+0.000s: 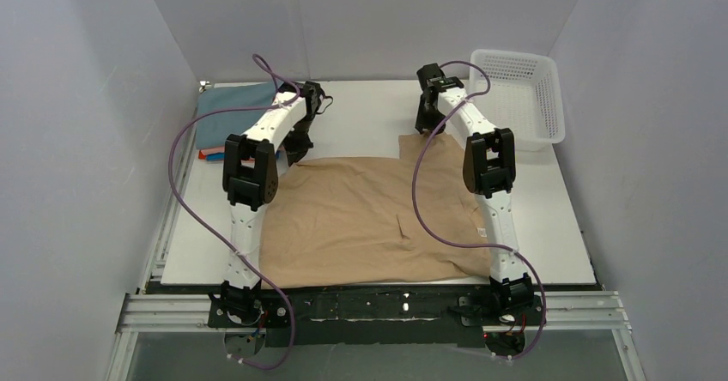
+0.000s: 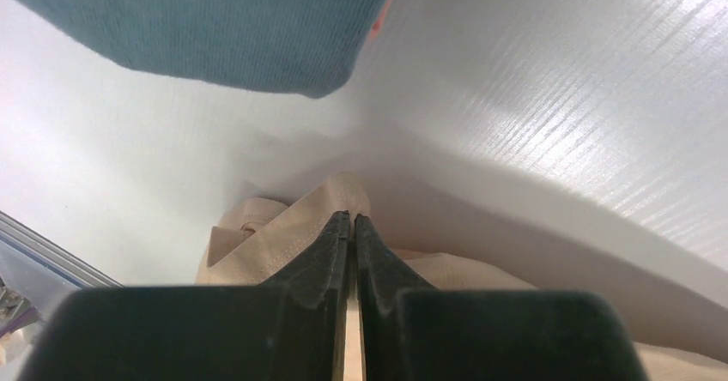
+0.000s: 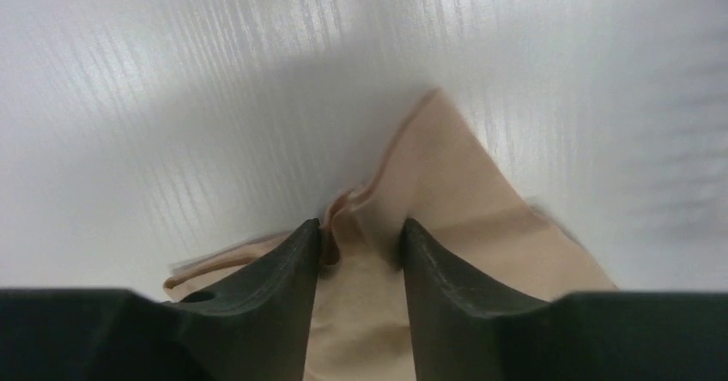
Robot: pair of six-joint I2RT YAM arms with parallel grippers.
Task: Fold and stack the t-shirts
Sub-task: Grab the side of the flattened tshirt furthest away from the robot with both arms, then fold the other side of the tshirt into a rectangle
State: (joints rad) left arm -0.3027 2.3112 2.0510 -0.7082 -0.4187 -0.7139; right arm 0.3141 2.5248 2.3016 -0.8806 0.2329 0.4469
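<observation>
At the left end effector (image 2: pixel 352 219), closed tight on the far-left corner of the tan-beige t-shirt (image 1: pixel 369 218), with a thin hem of cloth nipped between the tips. At the right end effector (image 3: pixel 360 229), stood apart, astride a raised ridge of the same shirt at its far-right corner. Touched cloth along one inner face there but had not squeezed it.

Lay spread flat over the middle of the table (image 1: pixel 369 106), near hem close to the near edge, with both arms reaching across to the far corners. Judged as taking both far corners together, so as to carry the far edge toward the near one in one even fold. Seemed ready on the left and just short of a grip on the right. Held low against the table, probably to catch the hem where it lay rather than a loose bunch of cloth.

Sat folded at the far-left corner of the table: a grey-blue t-shirt (image 1: pixel 232 102) on top of an orange-red t-shirt (image 1: pixel 209 154), only an edge of the lower one showing. Placed there, most likely, as the stack, well apart from the folding space. Stood at the far right: a white lattice basket (image 1: pixel 515 98).

Found no brand or readable writing in any view; could not make out a neck label.
</observation>
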